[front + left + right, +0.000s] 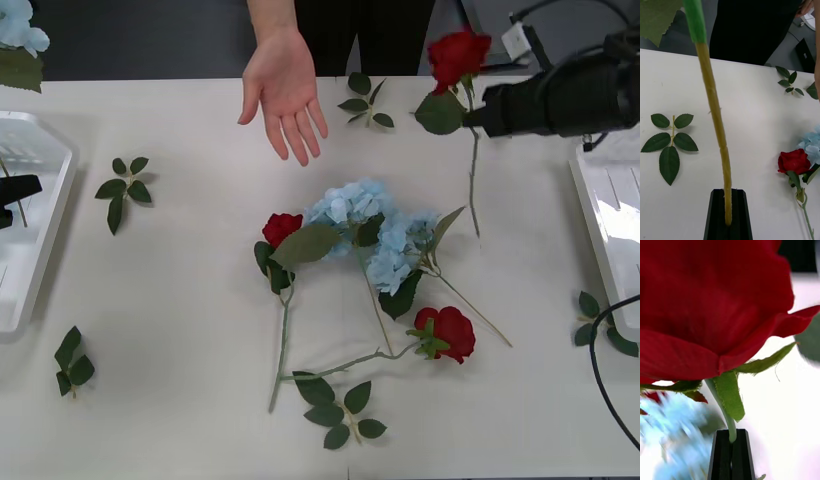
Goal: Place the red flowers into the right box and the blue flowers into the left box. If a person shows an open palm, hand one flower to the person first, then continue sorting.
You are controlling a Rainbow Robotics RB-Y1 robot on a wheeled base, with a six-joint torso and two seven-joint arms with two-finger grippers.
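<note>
A person's open palm (pixel 285 95) reaches over the table's far edge. My right gripper (pixel 470 118) is up at the far right, its black fingers (pixel 731 453) shut on the stem just below a red flower (pixel 458 55) (pixel 711 307), to the right of the palm. My left gripper (pixel 35 185) hovers over the left box (pixel 30 290), shut (pixel 727 217) on the long stem (pixel 713 112) of a blue flower (pixel 20 30). More blue flowers (pixel 365 225) lie mid-table with two red flowers (pixel 282 228) (pixel 450 332). The right box (pixel 605 225) sits at the right edge.
Loose leaf sprigs lie at the left (pixel 124 188), front left (pixel 70 362), front middle (pixel 340 408), far middle (pixel 365 100) and by the right box (pixel 598 325). A black cable (pixel 600 370) loops at the front right corner.
</note>
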